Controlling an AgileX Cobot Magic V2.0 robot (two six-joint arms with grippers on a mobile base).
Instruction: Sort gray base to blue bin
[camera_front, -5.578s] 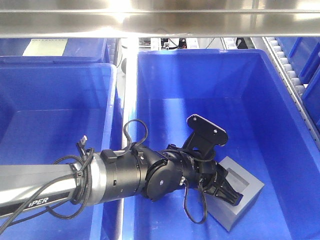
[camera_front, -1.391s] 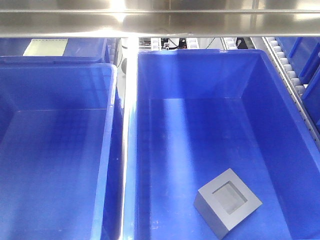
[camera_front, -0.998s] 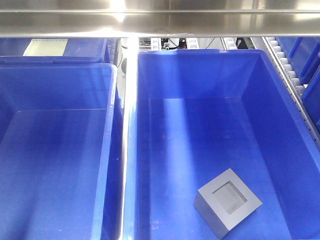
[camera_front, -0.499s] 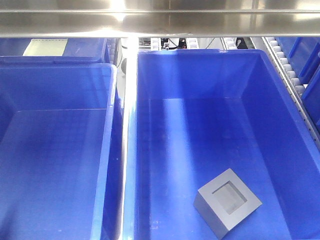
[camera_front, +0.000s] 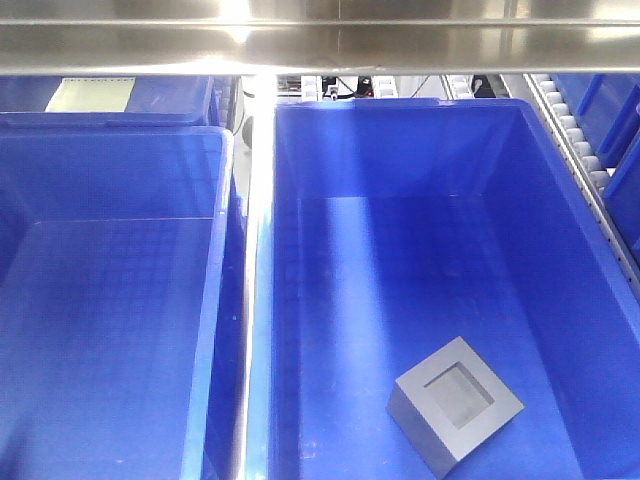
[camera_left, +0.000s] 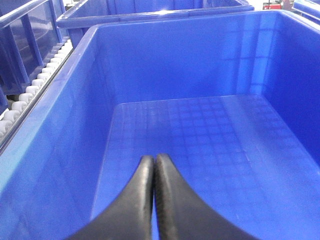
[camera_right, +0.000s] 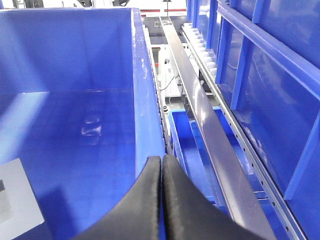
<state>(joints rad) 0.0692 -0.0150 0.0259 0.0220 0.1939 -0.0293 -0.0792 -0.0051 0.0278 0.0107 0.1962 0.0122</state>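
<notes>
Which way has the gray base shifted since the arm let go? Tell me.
Yes. The base now lies flat, recess up, and sits slightly left of where it was tilted against the bin floor.

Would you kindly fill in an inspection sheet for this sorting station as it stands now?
Surface: no table seen; bins sit side by side under a metal rail.
Job's things: gray base rests recess-up on the floor of the blue bin, near its front right.
Clutter: nothing seen; left bin empty.
Grippers: left gripper shut, holding nothing; right gripper shut, holding nothing.
Cables: nothing seen on the arms.
Surroundings: roller conveyor at the right.
</notes>
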